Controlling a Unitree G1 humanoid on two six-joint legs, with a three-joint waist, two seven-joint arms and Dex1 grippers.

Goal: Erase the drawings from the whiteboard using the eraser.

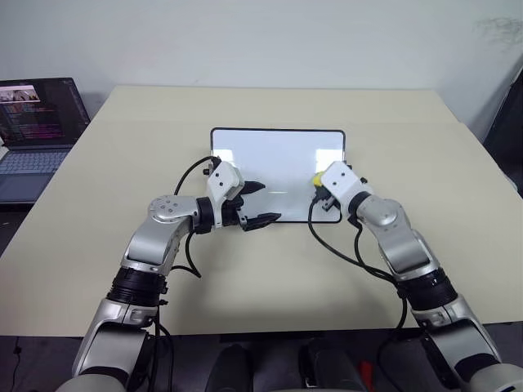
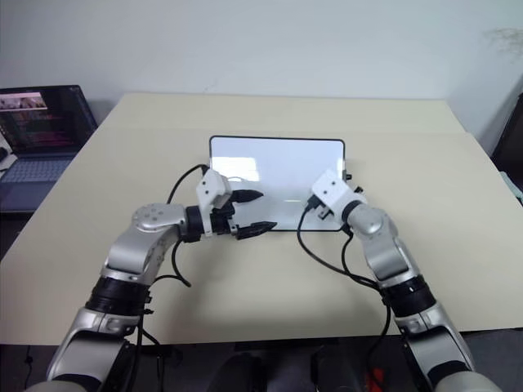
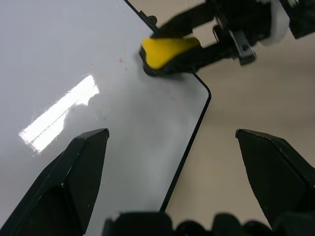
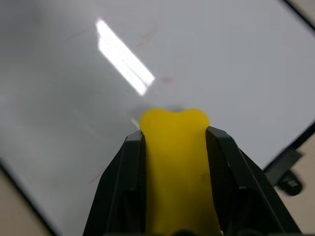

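Observation:
The whiteboard [image 1: 278, 159] lies flat in the middle of the table, glossy white with a thin black frame. My right gripper [image 4: 173, 132] is shut on the yellow eraser [image 4: 174, 162], whose tip meets the board near its right edge. The eraser [image 1: 315, 179] peeks out yellow beside that hand. Of the drawings, faint thin red marks [image 4: 166, 80] show on the board just past the eraser. My left gripper [image 1: 269, 202] stands open over the board's near edge, one finger above the white surface, the other above the table. From the left wrist, the eraser [image 3: 167, 51] sits near a black side knob.
A beige table [image 1: 245, 278] carries the board. An open laptop [image 1: 37, 131] stands off the table's left side. Black cables [image 1: 343, 249] loop from both wrists over the table in front of the board. A dark object [image 1: 508, 139] is at the right edge.

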